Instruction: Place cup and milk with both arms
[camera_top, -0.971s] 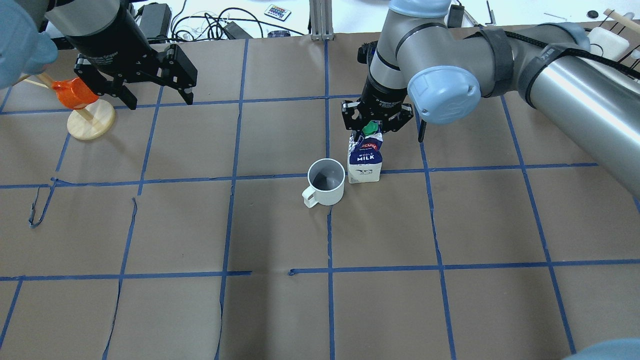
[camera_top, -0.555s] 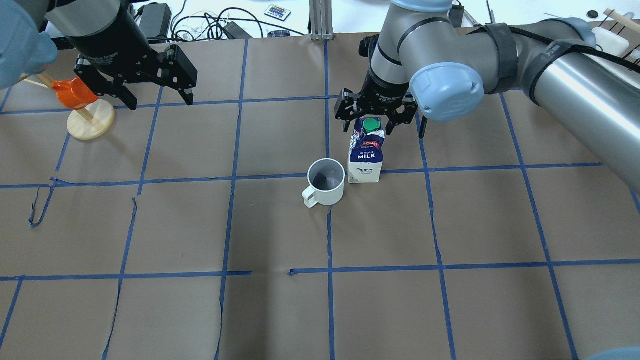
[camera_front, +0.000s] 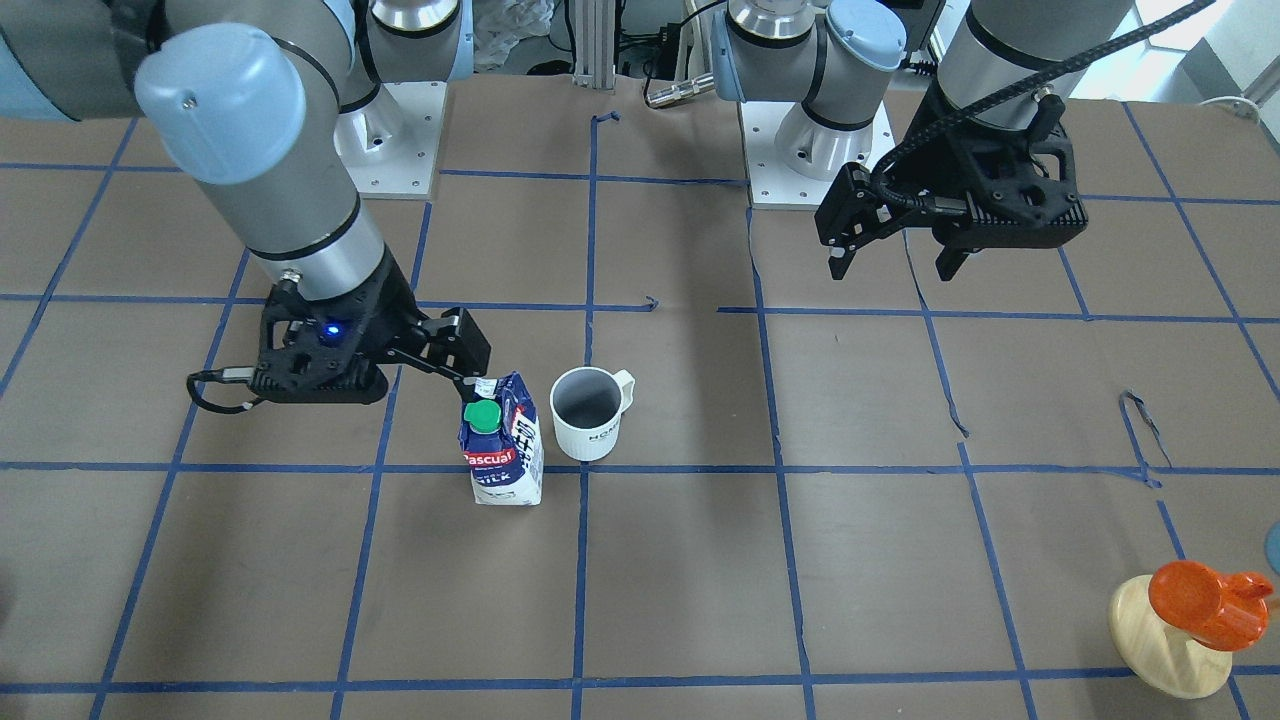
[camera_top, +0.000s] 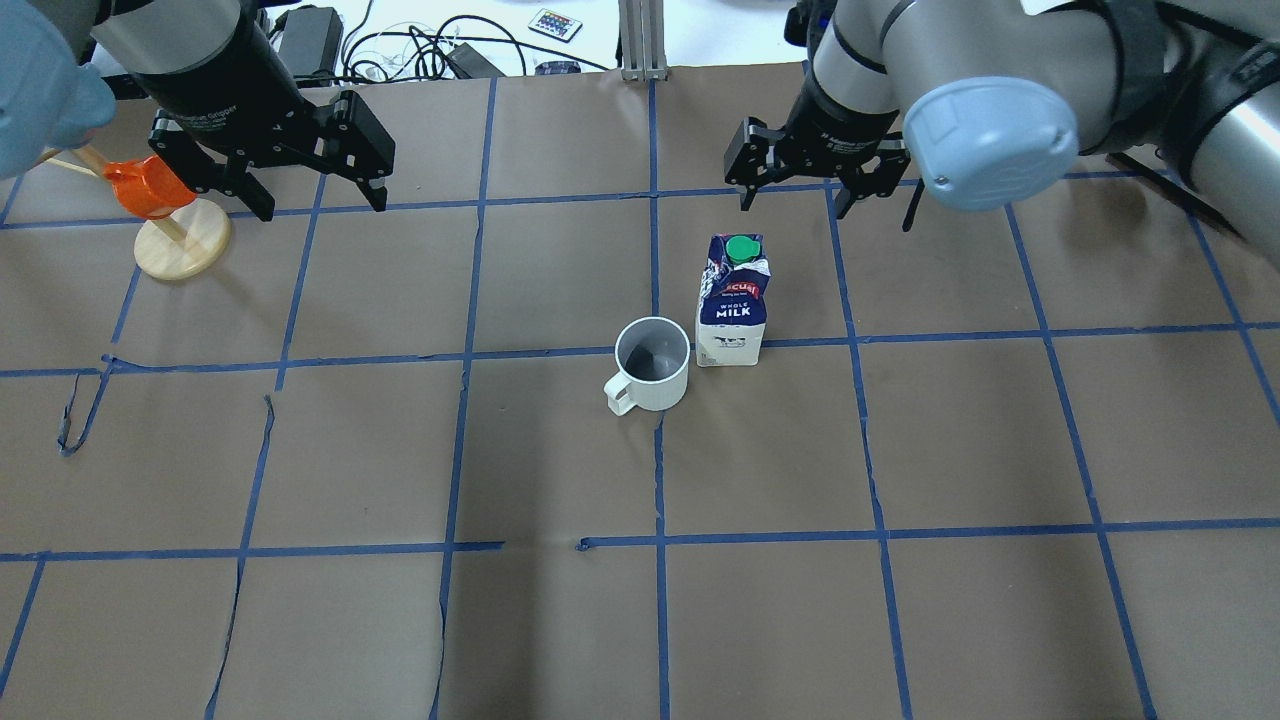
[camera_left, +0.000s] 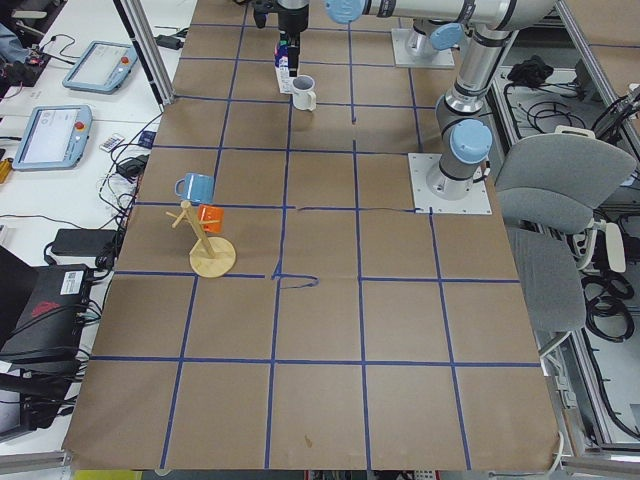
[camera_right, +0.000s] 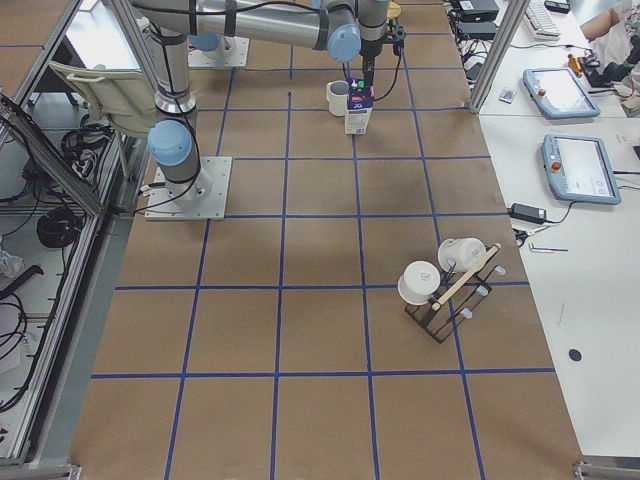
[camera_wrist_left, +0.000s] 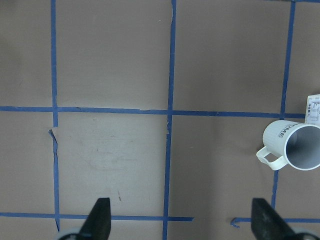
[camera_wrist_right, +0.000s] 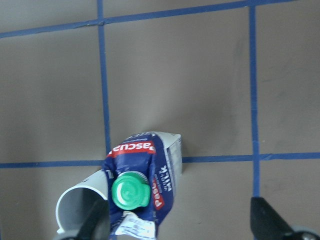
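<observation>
The milk (camera_top: 732, 300), a dark-blue and white carton with a green cap, stands upright near the table's middle. The cup (camera_top: 652, 365), a white mug with a grey inside, stands right beside it, handle away from the milk. Both also show in the front view: milk (camera_front: 503, 445), cup (camera_front: 588, 412). My right gripper (camera_top: 795, 200) is open and empty, raised above and behind the milk; its wrist view looks down on the milk (camera_wrist_right: 145, 180) and the cup's rim (camera_wrist_right: 80, 202). My left gripper (camera_top: 322, 205) is open and empty, far to the cup's left; its wrist view shows the cup (camera_wrist_left: 295, 150).
A wooden mug tree (camera_top: 182, 245) with an orange cup (camera_top: 145, 185) stands under my left arm at the far left. A second rack with white mugs (camera_right: 445, 285) stands toward the table's right end. Blue tape lines divide the brown table cover (camera_top: 560, 620) into squares.
My right gripper has opened, let go of the milk's top, and risen up and away from it. The milk stays upright beside the cup. The left arm has not moved.
</observation>
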